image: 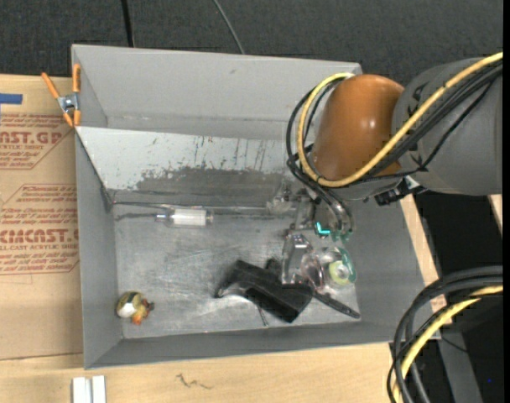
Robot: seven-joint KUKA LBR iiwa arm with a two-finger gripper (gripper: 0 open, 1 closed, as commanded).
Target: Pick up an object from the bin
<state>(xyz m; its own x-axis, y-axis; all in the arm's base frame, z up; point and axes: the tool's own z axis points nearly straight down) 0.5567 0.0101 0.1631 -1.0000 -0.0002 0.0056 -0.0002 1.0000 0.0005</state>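
Observation:
My gripper (300, 243) hangs low at the right of the bin, under the arm's wrist. Right below it lies a black, angular, pistol-shaped tool (263, 289), stretching left and down toward the front wall. Against the gripper's right side sits a clear plastic piece with a green spot (336, 269), overlapping the black tool's right end. I cannot make out whether anything is held.
A white and clear tube (184, 217) lies along the foot of the back wall at the left. A small yellow-brown lump (133, 307) rests in the front left corner. Bare bin floor spreads between these and the black tool.

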